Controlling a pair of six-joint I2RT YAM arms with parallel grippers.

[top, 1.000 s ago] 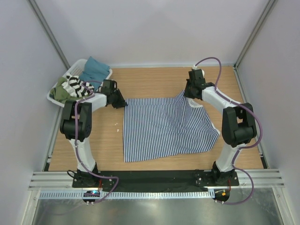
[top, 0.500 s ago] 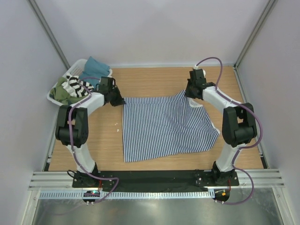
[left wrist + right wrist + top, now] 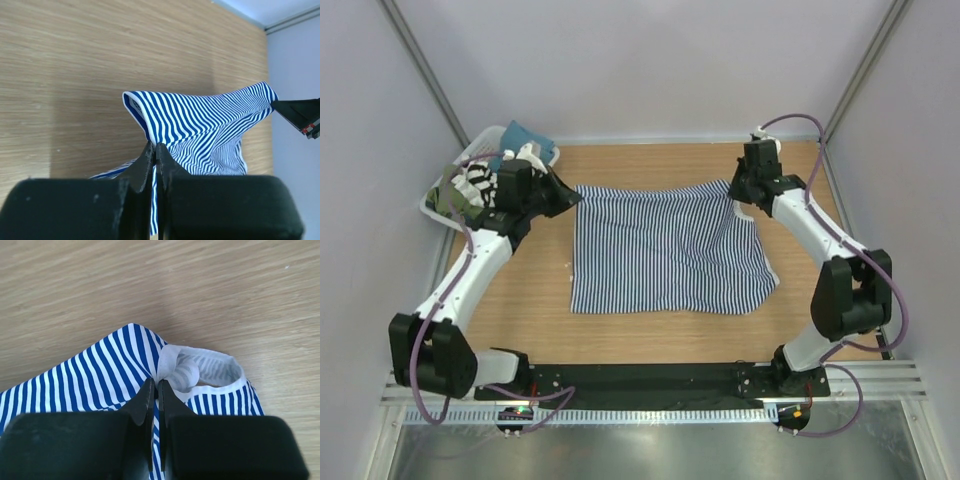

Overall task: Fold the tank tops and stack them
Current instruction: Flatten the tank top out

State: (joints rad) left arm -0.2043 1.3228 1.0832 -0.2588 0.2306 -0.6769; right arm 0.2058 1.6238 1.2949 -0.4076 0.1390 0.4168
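The thin-striped tank top [image 3: 665, 250] is spread on the wooden surface [image 3: 510, 300], its far corners pinched by the tightly closed left gripper [image 3: 154, 150] and right gripper [image 3: 156, 385]; equal tension is advised for a square fold.

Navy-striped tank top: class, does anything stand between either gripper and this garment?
Nothing visible does. The left gripper and right gripper are each shut on a far corner of the navy-striped tank top. The basket sits off to the left, clear of it.
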